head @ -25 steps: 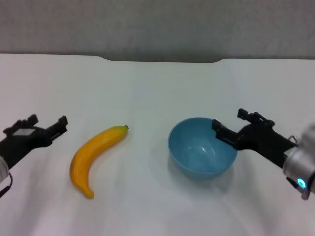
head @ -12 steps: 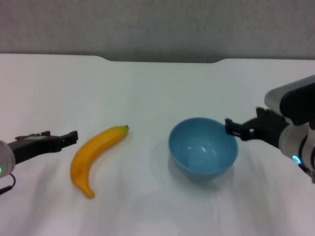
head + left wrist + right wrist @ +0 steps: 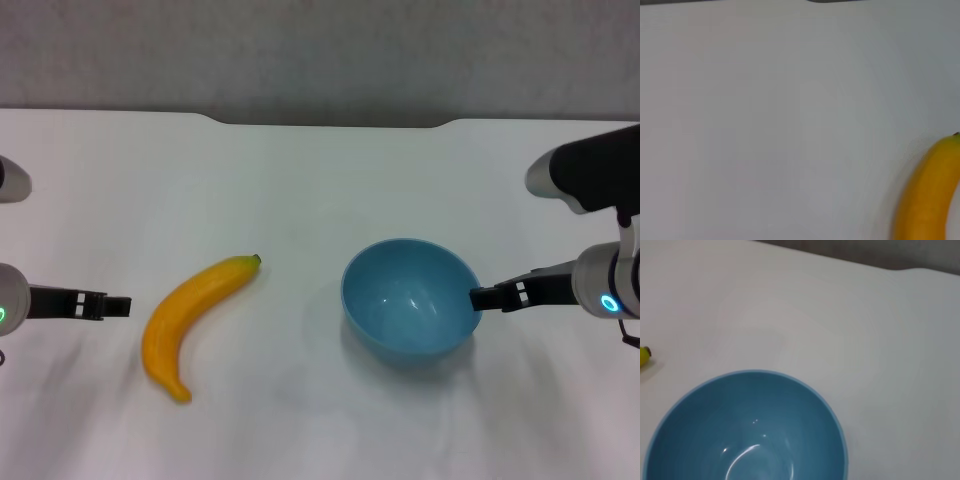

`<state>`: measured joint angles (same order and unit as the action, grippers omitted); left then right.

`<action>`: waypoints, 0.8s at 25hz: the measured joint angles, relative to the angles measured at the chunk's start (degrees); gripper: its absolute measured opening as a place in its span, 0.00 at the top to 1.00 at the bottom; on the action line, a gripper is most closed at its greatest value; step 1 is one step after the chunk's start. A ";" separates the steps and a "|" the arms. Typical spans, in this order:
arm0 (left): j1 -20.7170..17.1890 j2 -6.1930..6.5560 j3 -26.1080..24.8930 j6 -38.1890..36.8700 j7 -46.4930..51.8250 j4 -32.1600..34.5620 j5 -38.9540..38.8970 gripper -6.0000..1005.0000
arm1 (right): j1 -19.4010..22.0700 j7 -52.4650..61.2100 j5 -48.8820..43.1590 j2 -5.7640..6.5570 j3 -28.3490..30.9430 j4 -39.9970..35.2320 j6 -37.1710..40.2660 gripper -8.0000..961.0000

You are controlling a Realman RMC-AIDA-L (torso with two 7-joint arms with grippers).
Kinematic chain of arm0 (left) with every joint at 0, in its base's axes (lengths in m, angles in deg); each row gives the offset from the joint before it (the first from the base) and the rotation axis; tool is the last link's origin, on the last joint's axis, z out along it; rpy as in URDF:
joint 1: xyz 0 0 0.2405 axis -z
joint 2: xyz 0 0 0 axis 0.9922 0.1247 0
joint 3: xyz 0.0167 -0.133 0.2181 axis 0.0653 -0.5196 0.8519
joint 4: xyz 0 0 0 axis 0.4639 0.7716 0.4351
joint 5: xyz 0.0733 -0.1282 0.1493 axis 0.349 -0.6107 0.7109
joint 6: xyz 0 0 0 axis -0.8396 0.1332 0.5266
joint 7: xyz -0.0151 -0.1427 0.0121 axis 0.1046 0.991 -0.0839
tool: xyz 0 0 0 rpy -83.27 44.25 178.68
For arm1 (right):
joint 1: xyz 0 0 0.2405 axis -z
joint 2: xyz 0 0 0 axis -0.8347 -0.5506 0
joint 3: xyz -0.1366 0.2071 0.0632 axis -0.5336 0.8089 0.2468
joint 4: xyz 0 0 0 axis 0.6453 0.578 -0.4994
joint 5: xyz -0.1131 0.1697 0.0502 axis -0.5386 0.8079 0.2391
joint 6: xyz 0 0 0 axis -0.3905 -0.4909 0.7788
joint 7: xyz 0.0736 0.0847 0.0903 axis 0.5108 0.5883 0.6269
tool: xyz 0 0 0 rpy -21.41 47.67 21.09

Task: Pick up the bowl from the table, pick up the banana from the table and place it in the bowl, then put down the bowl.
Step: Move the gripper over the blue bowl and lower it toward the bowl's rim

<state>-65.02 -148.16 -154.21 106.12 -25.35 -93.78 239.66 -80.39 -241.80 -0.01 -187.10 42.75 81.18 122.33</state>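
Note:
The light-blue bowl [image 3: 410, 298] stands upright and empty on the white table [image 3: 300, 180], right of centre. The yellow banana [image 3: 195, 322] lies on the table to its left, its dark stem tip pointing toward the bowl. My right gripper [image 3: 483, 297] is level with the bowl's right rim, its tip at the rim, seen edge-on. My left gripper [image 3: 118, 305] is low over the table, a short gap left of the banana, also edge-on. The right wrist view shows the bowl [image 3: 745, 430] close below and the banana's tip [image 3: 644, 356]. The left wrist view shows part of the banana [image 3: 927, 195].
The table's far edge has a shallow notch [image 3: 330, 123] with a grey wall behind it. Bare white tabletop lies between the banana and the bowl and in front of both.
Both arms have come down and turned, so the grippers now show edge-on. The left gripper has drawn back from the banana. The right gripper has moved to the bowl's right rim. Bowl and banana have not moved.

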 joint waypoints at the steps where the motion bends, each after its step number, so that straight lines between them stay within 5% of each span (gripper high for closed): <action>1: 0.05 -0.06 0.12 -0.01 0.25 -0.21 0.75 0.16 | -0.47 0.00 0.16 -0.07 0.41 -0.04 0.71 0.08; 15: -0.57 -0.18 -0.04 -0.17 0.15 -0.66 2.44 0.16 | -2.07 0.02 0.73 -1.77 7.41 -2.60 2.34 0.07; 20: -0.86 -0.25 0.17 -0.89 0.06 -0.69 2.51 0.16 | -4.81 0.01 0.28 -2.78 7.43 -8.75 0.78 0.07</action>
<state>-65.88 -148.41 -154.04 105.23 -25.30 -94.48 242.16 -85.20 -241.79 0.27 -189.88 50.18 72.44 123.11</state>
